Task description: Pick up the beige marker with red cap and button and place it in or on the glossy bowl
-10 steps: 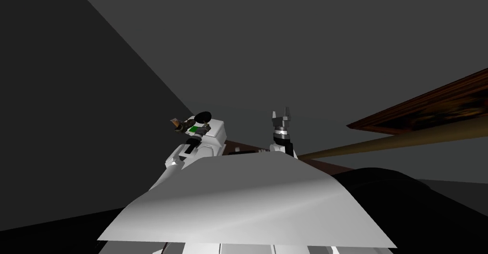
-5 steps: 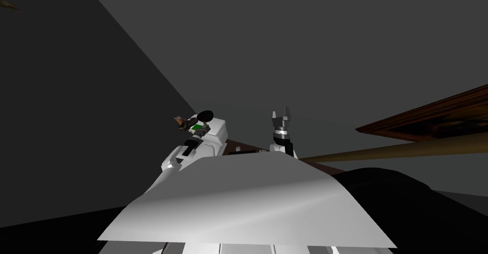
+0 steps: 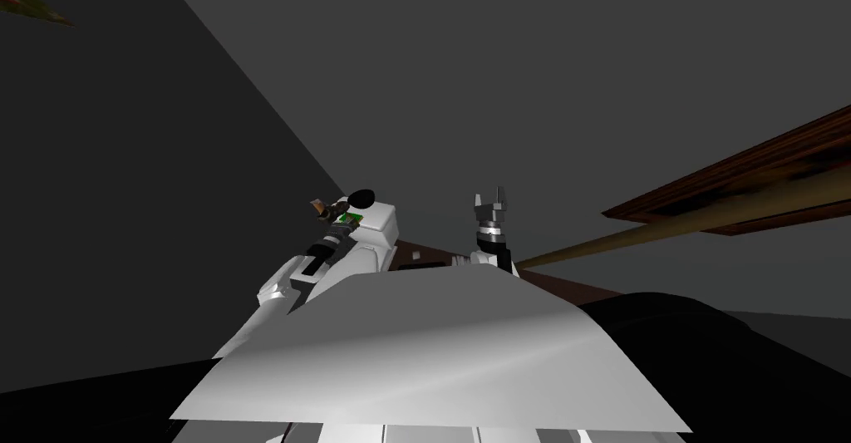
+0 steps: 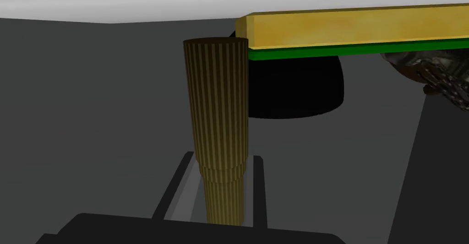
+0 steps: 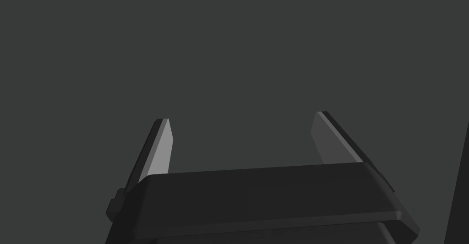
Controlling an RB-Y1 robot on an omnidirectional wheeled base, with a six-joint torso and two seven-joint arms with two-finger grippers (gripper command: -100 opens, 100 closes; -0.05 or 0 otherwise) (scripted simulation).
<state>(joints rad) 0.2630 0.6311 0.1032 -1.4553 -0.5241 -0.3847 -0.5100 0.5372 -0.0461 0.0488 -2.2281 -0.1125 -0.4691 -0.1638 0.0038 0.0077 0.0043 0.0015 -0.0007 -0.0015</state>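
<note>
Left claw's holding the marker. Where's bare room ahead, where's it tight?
Free: plain grey stretch beside the marker, on the side away from the yellow-green slab; narrower grey gap between black rounded shape and dark chain-like object. Crowded: straight past the marker, slab and black shape close together.
</note>
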